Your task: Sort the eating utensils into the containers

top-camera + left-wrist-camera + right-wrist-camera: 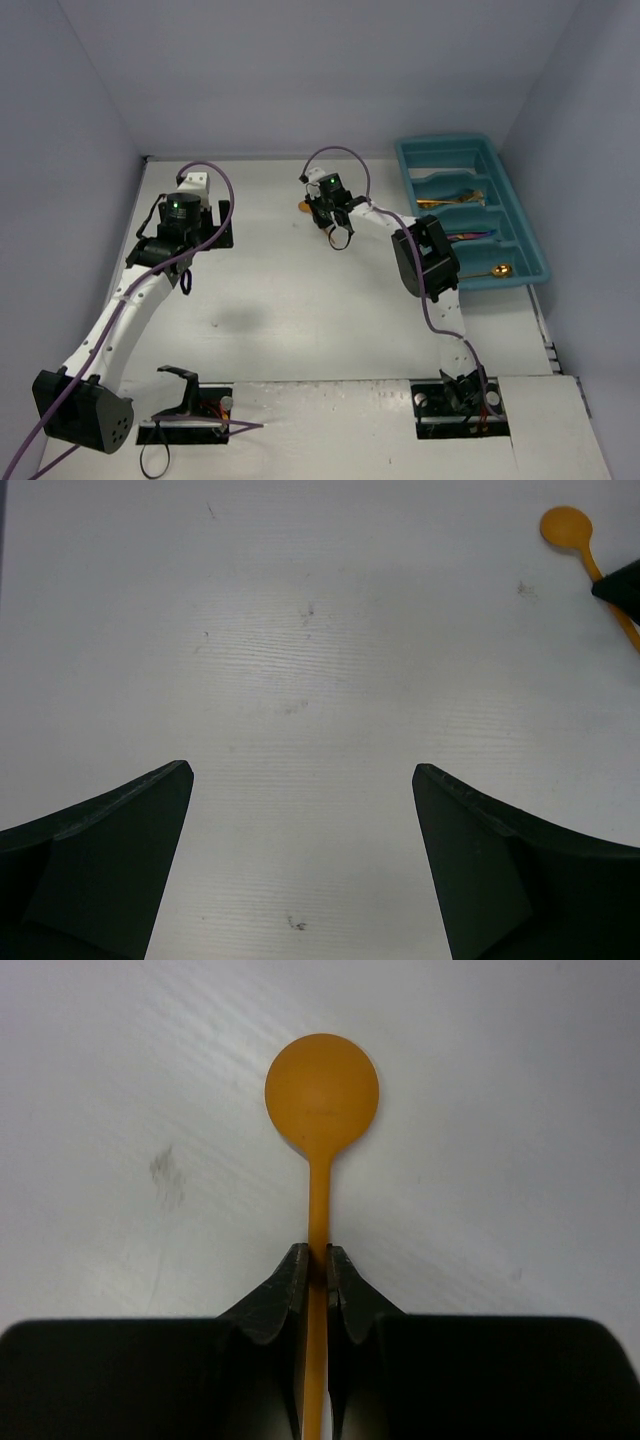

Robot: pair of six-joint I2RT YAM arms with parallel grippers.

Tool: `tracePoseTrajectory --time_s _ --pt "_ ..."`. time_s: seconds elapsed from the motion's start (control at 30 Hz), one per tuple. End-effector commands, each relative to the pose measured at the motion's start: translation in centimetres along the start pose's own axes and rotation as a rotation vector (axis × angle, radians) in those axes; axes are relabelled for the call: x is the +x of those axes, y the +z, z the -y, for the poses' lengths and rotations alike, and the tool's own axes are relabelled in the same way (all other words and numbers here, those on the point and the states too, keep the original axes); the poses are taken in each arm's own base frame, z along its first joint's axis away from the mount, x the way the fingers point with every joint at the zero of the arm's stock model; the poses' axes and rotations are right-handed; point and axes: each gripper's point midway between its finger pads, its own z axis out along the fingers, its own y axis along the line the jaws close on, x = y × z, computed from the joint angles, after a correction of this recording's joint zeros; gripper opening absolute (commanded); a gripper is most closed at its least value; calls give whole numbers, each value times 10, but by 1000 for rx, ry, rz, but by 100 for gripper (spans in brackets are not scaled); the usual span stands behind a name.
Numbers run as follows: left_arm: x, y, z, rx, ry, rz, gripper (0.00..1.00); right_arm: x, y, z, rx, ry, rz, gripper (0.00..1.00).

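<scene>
1. Bottom of the top view: the white table [300, 320] stretches away from the two arm bases.
2. Upper left of that view: the left hand [300, 770] hangs over the table, fingers spread wide, nothing between them.
3. Top centre: the right hand [317, 1256] is clamped tight on the thin handle of an orange spoon [322, 1090]. Its round bowl pokes out beyond the fingertips. I can't tell whether it's lifted off the table.
4. Upper right, well apart from that spoon: the teal tray [450, 141]. There's a gold spoon [497, 270] in the nearest compartment, a purple-iridescent piece [468, 237] in the next, and a gold utensil [450, 201] in the one beyond.
</scene>
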Motion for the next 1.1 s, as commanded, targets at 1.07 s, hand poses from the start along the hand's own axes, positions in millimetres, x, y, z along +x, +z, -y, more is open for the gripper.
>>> tracePoseTrajectory --time_s 1.07 --pt "-29 -13 4 34 -25 99 91 182 -350 259 1073 1390 414 0"
